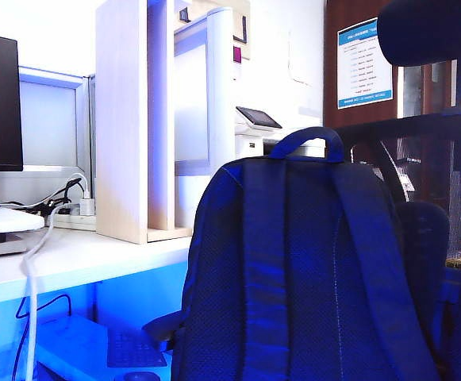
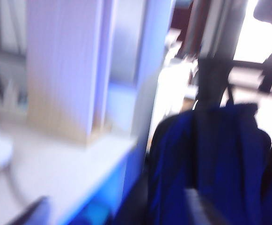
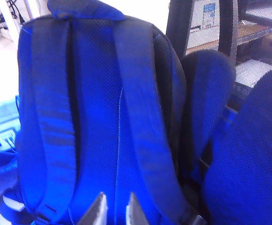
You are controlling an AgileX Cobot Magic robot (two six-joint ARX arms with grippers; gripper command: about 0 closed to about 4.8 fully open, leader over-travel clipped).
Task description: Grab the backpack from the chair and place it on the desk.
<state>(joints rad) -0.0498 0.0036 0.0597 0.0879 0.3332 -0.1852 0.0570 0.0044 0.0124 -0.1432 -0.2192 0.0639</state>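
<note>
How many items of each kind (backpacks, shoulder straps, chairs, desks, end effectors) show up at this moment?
Backpack: 1
Shoulder straps: 2
Chair: 1
Desk: 1
Right end effector, fingertips in front of the backpack, touching nothing: 1
Left end effector, only a blur at the picture's edge: 1
Total: 7

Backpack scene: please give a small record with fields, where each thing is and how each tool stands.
backpack: upright on the chair, straps facing the camera, top loop handle up
chair: behind and right of the backpack
desk: left of the backpack, white top, partly bare
left tool: only a blurred part seen near the backpack; open
right tool: tips slightly apart, close before the backpack's lower back panel, holding nothing
task stage: backpack not yet lifted
</note>
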